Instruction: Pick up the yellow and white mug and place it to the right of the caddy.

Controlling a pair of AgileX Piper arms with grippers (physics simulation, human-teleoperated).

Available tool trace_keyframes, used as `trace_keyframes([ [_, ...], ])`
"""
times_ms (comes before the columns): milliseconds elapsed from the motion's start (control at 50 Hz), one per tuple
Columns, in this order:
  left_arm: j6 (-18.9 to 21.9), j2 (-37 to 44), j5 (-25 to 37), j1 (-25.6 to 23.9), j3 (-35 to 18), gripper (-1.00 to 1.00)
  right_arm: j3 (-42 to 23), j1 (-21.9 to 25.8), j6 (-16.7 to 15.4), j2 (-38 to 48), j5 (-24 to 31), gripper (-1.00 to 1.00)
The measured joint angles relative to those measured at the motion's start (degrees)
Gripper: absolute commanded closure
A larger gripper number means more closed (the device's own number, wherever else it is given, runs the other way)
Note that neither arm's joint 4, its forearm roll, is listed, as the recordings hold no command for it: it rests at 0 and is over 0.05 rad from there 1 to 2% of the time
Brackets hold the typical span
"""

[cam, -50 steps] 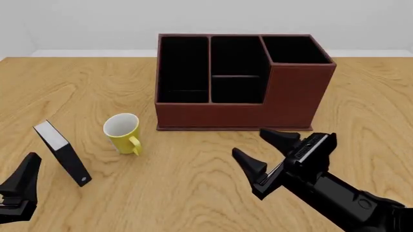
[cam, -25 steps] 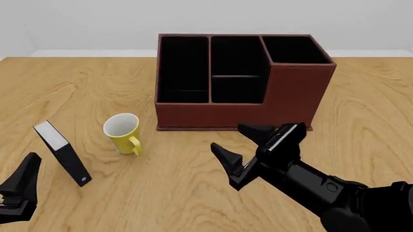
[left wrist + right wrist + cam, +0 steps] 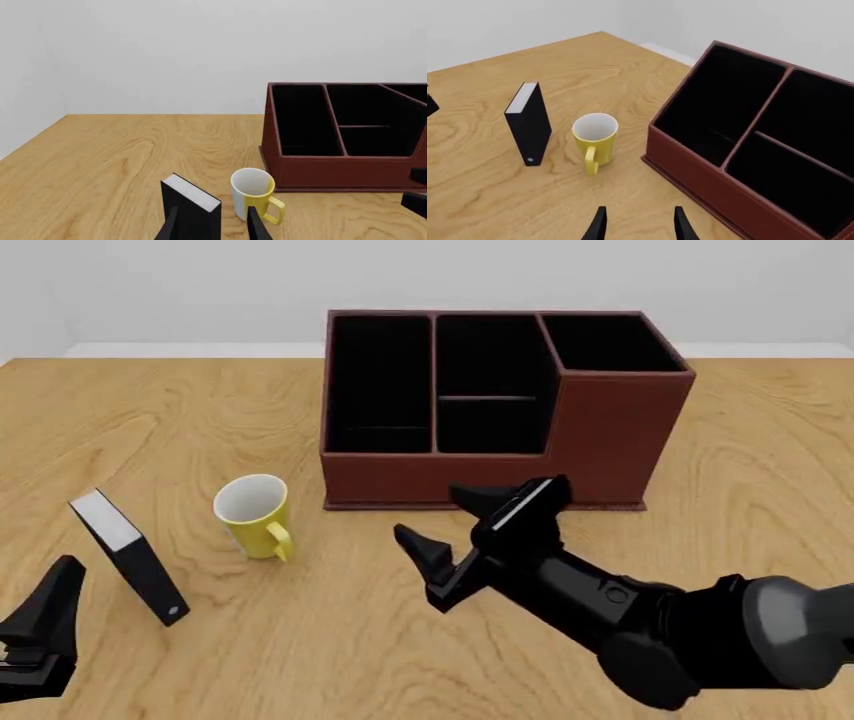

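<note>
The yellow and white mug (image 3: 254,515) stands upright on the table, left of the caddy's front corner, its handle turned toward me. The reddish-brown caddy (image 3: 607,430) sits at the back centre. My right gripper (image 3: 433,514) hovers open in front of the caddy, to the right of the mug and apart from it. The right wrist view shows the mug (image 3: 594,137) ahead of its open fingers (image 3: 598,224). At the near left edge my left gripper (image 3: 47,610) is open and holds nothing. In its wrist view the mug (image 3: 252,192) is just beyond the fingers (image 3: 257,226).
A thin black and white slab (image 3: 127,555) stands on edge left of the mug, between it and my left gripper; it also shows as the slab (image 3: 190,207) and the slab (image 3: 528,122). Bare wood lies right of the caddy (image 3: 761,460).
My right gripper has moved left along the caddy's front, closer to the mug, still open. The left arm, mug and slab have not moved.
</note>
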Motion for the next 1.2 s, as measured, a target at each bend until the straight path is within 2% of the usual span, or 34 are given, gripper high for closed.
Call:
trace_keyframes([
  [1200,0.0,0.0,0.0,0.0,0.0,-1.00,-17.6,5.1,-1.1,16.4,3.1,-1.00],
])
